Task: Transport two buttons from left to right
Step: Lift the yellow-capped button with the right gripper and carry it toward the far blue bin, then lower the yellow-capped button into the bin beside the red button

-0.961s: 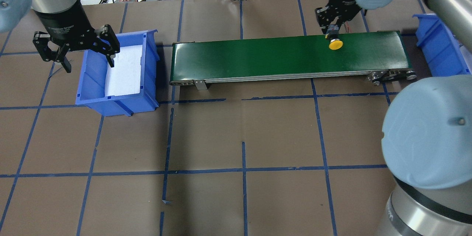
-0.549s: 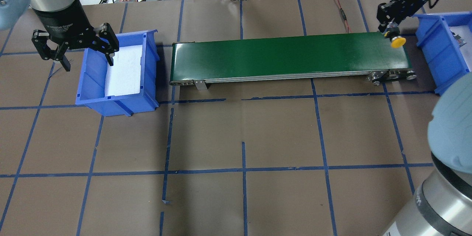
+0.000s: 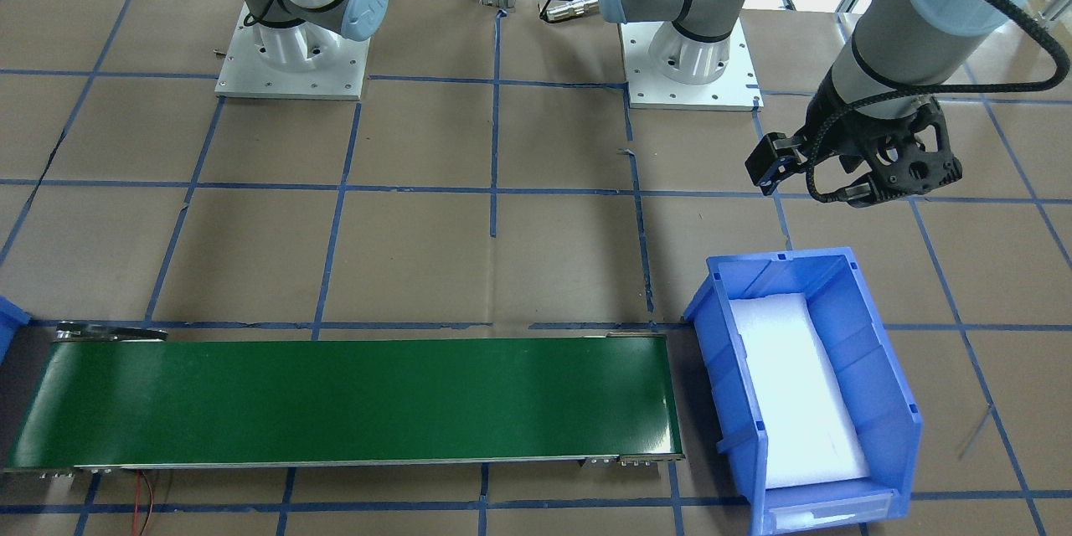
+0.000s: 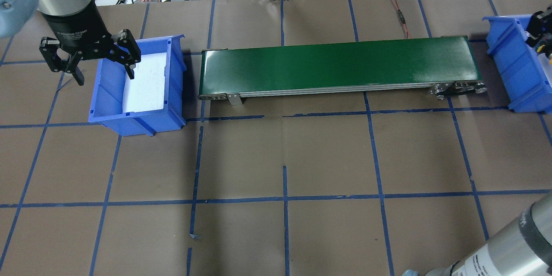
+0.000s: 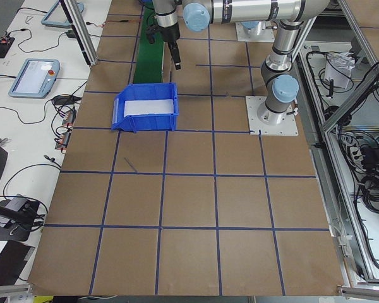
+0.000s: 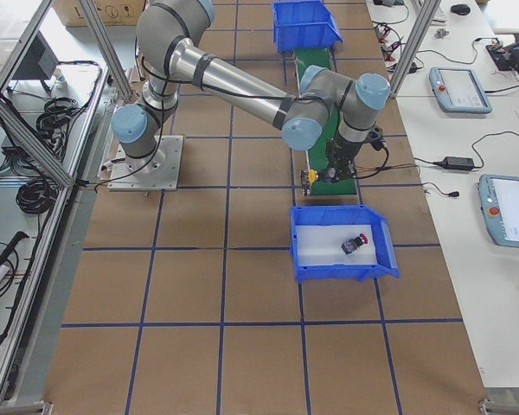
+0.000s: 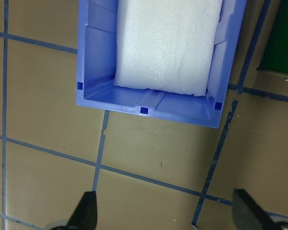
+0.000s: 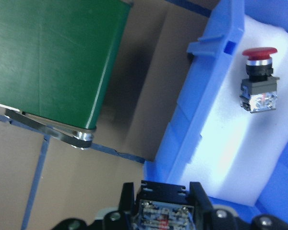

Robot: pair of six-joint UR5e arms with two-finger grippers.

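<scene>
A: The right gripper, what has it got?
B: Its fingers are pinched on the black-and-grey body of the yellow button. The wrist camera shows only that body. The yellow cap is just a speck in the side view from the robot's right.
A: Where is it, going by the conveyor belt?
B: Just past the belt's right end, up in the air by the near wall of the right-end blue bin. I cannot tell whether it hangs over the wall or over the foam.
A: And the red button?
B: In that same bin, lying on its side on the white foam pad, well apart from the held one.
A: The left gripper?
B: Off the belt's other end, jaws spread wide and gripping nothing. It hangs over the table, just off the left-end blue bin's robot-side wall. Both fingers are over the table.
A: Does that bin touch the belt?
B: No. It stands just beside the belt's end, and a narrow strip of brown table shows between them.
</scene>
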